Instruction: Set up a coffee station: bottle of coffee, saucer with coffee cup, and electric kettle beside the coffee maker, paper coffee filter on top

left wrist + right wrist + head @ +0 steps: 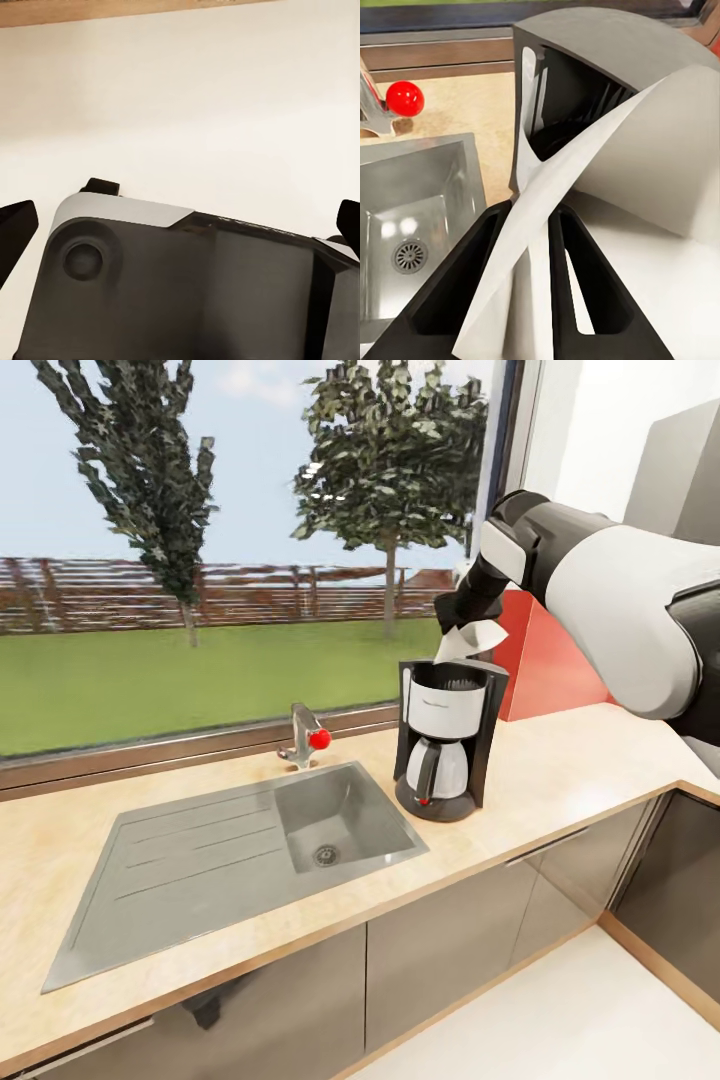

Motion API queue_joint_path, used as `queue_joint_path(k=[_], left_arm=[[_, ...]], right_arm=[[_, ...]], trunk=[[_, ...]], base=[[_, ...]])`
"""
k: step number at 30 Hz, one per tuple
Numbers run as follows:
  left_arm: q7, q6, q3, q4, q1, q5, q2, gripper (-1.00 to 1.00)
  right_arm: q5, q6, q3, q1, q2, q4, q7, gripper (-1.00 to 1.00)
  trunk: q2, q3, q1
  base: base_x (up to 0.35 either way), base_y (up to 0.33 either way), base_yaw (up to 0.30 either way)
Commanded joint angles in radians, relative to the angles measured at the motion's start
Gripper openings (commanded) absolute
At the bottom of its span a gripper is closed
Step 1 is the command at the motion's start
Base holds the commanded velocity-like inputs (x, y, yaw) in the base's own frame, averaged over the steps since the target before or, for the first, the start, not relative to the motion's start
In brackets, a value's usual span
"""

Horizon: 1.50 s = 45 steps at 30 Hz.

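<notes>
Filter [585, 187] pinched in right claw [529, 277].

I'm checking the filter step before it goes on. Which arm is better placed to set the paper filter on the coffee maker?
The right. Its gripper is pinching the paper filter directly above the coffee maker and its open top. The left gripper is open, facing a pale surface rather than the counter.

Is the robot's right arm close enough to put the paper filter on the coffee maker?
Probably yes. The right gripper is shut on the paper filter and hangs just above the coffee maker. The maker's top is open, with nothing between it and the filter.
</notes>
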Motion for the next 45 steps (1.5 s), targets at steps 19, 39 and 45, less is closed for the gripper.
queue_joint_path(k=[19, 39, 45], left_arm=[[0.000, -0.001, 0.003, -0.002, 0.000, 0.004, 0.000, 1.00], [0.000, -0.001, 0.004, -0.002, 0.000, 0.003, 0.000, 1.00], [0.000, -0.001, 0.004, -0.002, 0.000, 0.003, 0.000, 1.00]], right_arm=[[-0.009, 0.001, 0.008, 0.040, 0.000, 0.003, 0.002, -1.00], [-0.009, 0.002, 0.009, 0.054, -0.001, 0.003, 0.001, -1.00], [-0.009, 0.002, 0.010, 0.058, -0.001, 0.003, 0.001, -1.00]], trunk=[[-0.001, -0.001, 0.000], [-0.001, -0.001, 0.000], [-0.001, -0.001, 0.000]], base=[[0.086, -0.008, 0.000], [0.068, -0.040, 0.000], [0.108, -0.005, 0.000]])
